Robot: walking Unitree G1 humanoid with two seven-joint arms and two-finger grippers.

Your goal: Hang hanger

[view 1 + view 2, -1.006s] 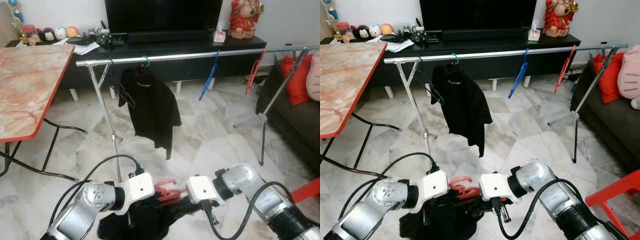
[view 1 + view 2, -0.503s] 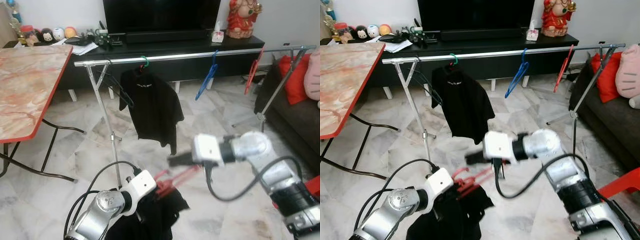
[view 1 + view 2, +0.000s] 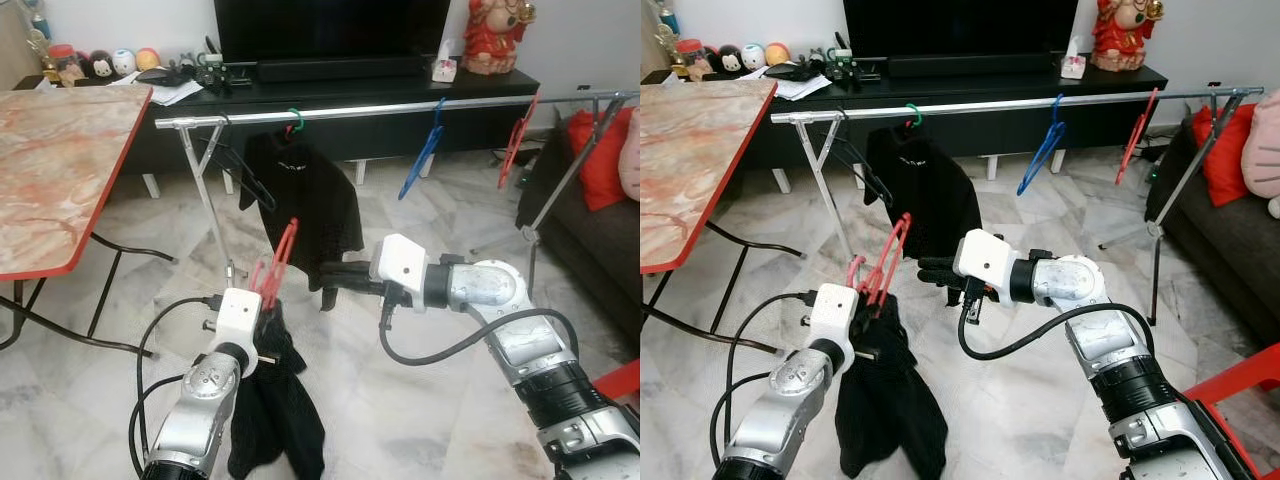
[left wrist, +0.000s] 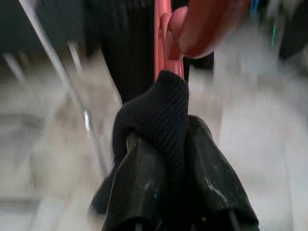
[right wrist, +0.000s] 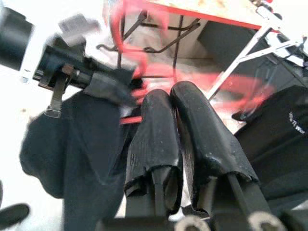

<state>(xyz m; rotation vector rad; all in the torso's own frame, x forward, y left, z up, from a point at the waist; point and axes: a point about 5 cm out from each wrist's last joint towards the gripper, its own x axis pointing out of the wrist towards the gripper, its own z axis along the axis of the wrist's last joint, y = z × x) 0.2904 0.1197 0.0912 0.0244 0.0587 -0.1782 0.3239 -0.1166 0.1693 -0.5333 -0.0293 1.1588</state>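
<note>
A red hanger point(image 3: 276, 262) carrying a black garment point(image 3: 268, 400) is held up in front of the robot, above the tiled floor point(image 3: 420, 420). The left claw point(image 3: 262, 308) is clamped on the hanger's lower part with a fold of the dark knit cloth pinched between its two fingers point(image 4: 144, 187); the hanger rises tilted above that claw, one shoulder end uppermost, while the garment hangs limp below it. The right claw point(image 3: 330, 272) sits just beside the hanger, on the side away from the left claw, at about the hanger's height; its fingers point(image 5: 178, 130) lie pressed together, holding nothing. The hanger looks like thin, stiff plastic, light and somewhat slick, so it could twist in a pinch; the garment is soft and loose, adding swinging weight low down. The steadiest hold is probably near the neck, just under the hook, leaving the hook free to catch a bar. Beyond both claws, further from the robot, stands a metal clothes rail point(image 3: 380, 108) with a black shirt point(image 3: 305, 200) on a green hanger, a blue hanger point(image 3: 420, 160) and another red hanger point(image 3: 515, 148) hung along it. Behind the rail is a dark TV cabinet point(image 3: 330, 92); off to the left claw's side stands a marbled worktop point(image 3: 55, 170) with a red rim.
</note>
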